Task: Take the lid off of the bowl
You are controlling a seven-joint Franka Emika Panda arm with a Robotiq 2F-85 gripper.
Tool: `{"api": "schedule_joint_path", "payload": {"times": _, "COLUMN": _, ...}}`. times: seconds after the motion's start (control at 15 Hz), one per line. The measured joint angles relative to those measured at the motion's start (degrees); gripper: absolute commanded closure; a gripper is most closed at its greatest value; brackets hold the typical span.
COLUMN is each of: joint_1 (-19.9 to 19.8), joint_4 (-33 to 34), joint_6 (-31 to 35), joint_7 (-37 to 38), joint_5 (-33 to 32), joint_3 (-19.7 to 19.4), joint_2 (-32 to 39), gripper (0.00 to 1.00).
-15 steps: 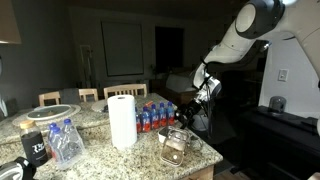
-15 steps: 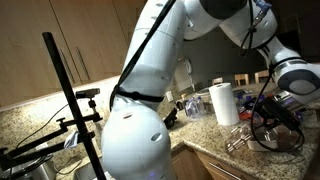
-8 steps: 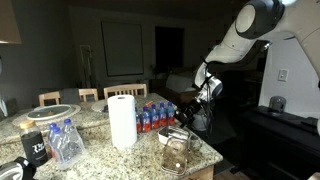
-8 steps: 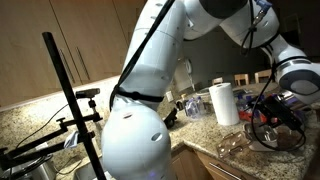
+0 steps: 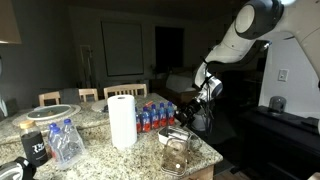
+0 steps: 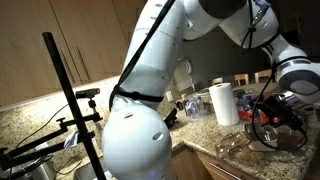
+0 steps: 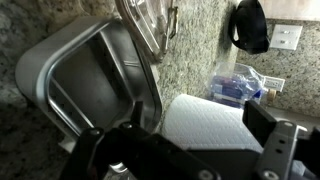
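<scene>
The small open rectangular steel bowl [image 5: 175, 153] stands near the counter's front corner, also in an exterior view [image 6: 234, 146]. A flat translucent lid [image 5: 178, 134] with a darker rim lies tilted beside it. My gripper [image 5: 190, 114] hangs just above and behind the bowl, apart from the lid; it is cluttered with cables in an exterior view [image 6: 270, 112]. In the wrist view the gripper [image 7: 186, 142] is open, its dark fingers wide apart with nothing between them. A clear glass piece with a dark rim [image 7: 150, 24] shows at the top of that view; it is the lid.
A paper towel roll [image 5: 122, 119] [image 7: 205, 122] stands beside the bowl. A pack of water bottles [image 5: 155, 116] sits behind it. A wide white dish [image 5: 52, 112] and a bag of bottles [image 5: 66, 141] are farther along the granite counter.
The steel bowl and lid look slightly shifted from one second ago. The arm has barely moved.
</scene>
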Motion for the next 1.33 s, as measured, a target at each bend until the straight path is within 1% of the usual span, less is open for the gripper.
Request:
{"api": "schedule_joint_path", "payload": {"times": 0.2, "joint_1": 0.33, "joint_4": 0.0, "joint_6": 1.31, "joint_7": 0.0, "joint_5": 0.0, "joint_3": -0.29, "joint_2": -0.39, "gripper": 0.0}}
{"api": "schedule_joint_path", "payload": {"times": 0.4, "joint_1": 1.57, "joint_4": -0.11, "joint_6": 3.96, "joint_7": 0.0, "joint_5": -0.34, "joint_3": -0.91, "joint_2": -2.49, "gripper": 0.0}}
{"api": "schedule_joint_path", "payload": {"times": 0.6, "joint_1": 3.69, "joint_4": -0.98, "joint_6": 6.9, "joint_7": 0.08, "joint_5": -4.3, "joint_3": -1.84, "joint_2": -6.75, "gripper": 0.0}}
{"api": "schedule_joint_path", "payload": {"times": 0.73, "joint_1": 5.5, "joint_4": -2.58, "joint_6": 8.98, "joint_7": 0.74, "joint_5": -9.49, "joint_3": -2.45, "joint_2": -10.58, "gripper": 0.0}}
{"api": "schedule_joint_path", "payload": {"times": 0.87, "joint_1": 7.1, "joint_4": -4.83, "joint_6": 9.96, "joint_7": 2.76, "joint_5": -16.21, "joint_3": -2.71, "joint_2": -14.87, "gripper": 0.0}}
{"api": "schedule_joint_path", "payload": {"times": 1.13, "joint_1": 9.77, "joint_4": -10.18, "joint_6": 9.99, "joint_7": 9.52, "joint_5": -31.85, "joint_3": -2.55, "joint_2": -24.86, "gripper": 0.0}}
{"api": "schedule_joint_path", "payload": {"times": 1.27, "joint_1": 10.55, "joint_4": -13.26, "joint_6": 9.99, "joint_7": 10.77, "joint_5": -38.75, "joint_3": -2.16, "joint_2": -30.71, "gripper": 0.0}}
{"api": "schedule_joint_path", "payload": {"times": 1.33, "joint_1": 10.8, "joint_4": -14.75, "joint_6": 9.99, "joint_7": 10.77, "joint_5": -40.82, "joint_3": -2.05, "joint_2": -33.67, "gripper": 0.0}}
